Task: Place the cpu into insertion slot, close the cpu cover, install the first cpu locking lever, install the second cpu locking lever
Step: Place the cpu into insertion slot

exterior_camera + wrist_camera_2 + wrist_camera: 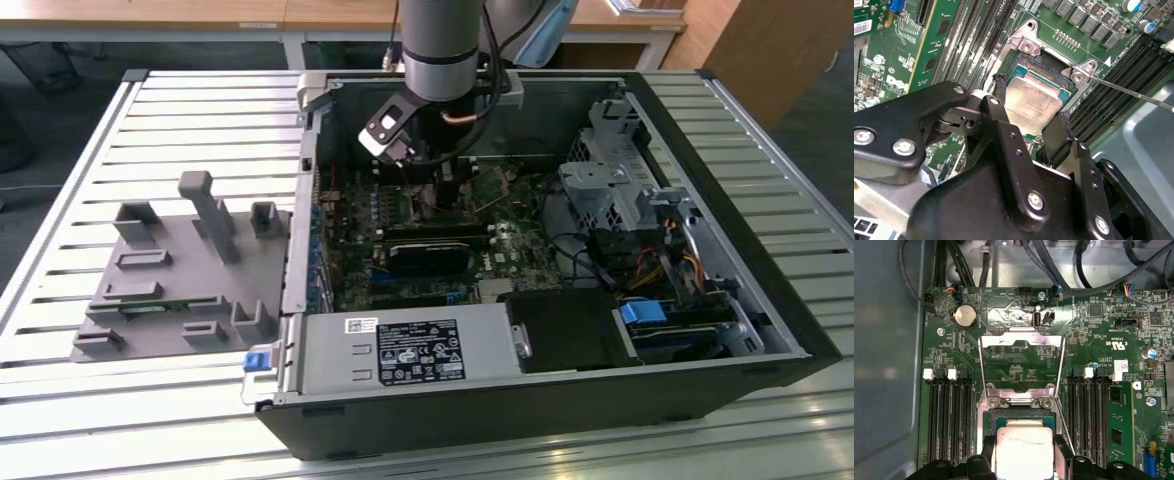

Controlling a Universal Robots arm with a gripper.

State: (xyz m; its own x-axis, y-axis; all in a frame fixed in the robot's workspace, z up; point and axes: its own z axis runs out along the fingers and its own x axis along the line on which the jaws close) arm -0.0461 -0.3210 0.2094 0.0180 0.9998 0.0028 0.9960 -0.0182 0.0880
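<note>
Tool (pixel 1028 114) clamped cpu (pixel 1035 100) by opposite edges at insertion slot (pixel 1021 67) (cpu cover (pixel 1004 340) up); judged light, stiff, fragile.

The cpu (pixel 1036 97) has a dull, faintly smeared silvery metal face. The tool (pixel 1030 107) is matt black (its screw heads shine). The cpu cover (pixel 1021 340) is bright bare metal, the circuit board (pixel 1094 355) glossy green, the tabletop (pixel 80 150) ribbed pale metal.

One cpu (pixel 1024 452), one insertion slot (pixel 985 425), one cpu cover (pixel 1021 341)
</note>
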